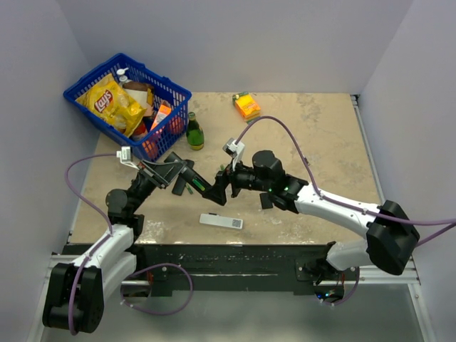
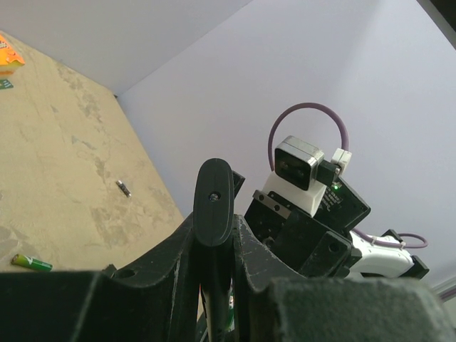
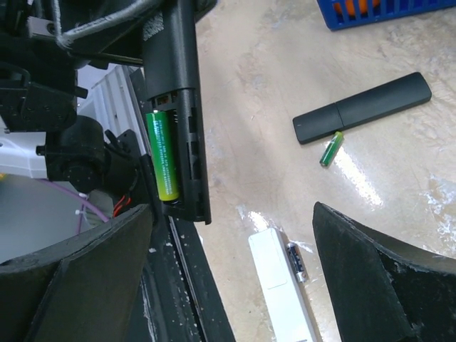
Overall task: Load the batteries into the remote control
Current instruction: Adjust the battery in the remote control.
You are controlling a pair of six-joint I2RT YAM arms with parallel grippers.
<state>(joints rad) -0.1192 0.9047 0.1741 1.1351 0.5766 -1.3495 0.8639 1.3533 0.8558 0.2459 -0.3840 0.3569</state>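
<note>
My left gripper (image 1: pixel 183 162) (image 2: pixel 214 239) is shut on the slim black remote control (image 1: pixel 203 188) (image 2: pixel 214 203) and holds it above the table. In the right wrist view the remote (image 3: pixel 178 85) shows its open battery bay with one green battery (image 3: pixel 162 153) seated in it. My right gripper (image 1: pixel 223 187) (image 3: pixel 228 278) is wide open and empty, right beside the remote's bay end. A loose green battery (image 3: pixel 330 148) (image 2: pixel 30 263) lies on the table.
A black bar-shaped piece (image 3: pixel 363 107) (image 1: pixel 178 187) lies on the table by the loose battery. A flat white remote (image 1: pixel 221 221) (image 3: pixel 281 285) has a dark battery (image 3: pixel 297 260) beside it. A blue basket (image 1: pixel 178 91), a green bottle (image 1: pixel 194 132) and an orange box (image 1: pixel 246 105) stand at the back.
</note>
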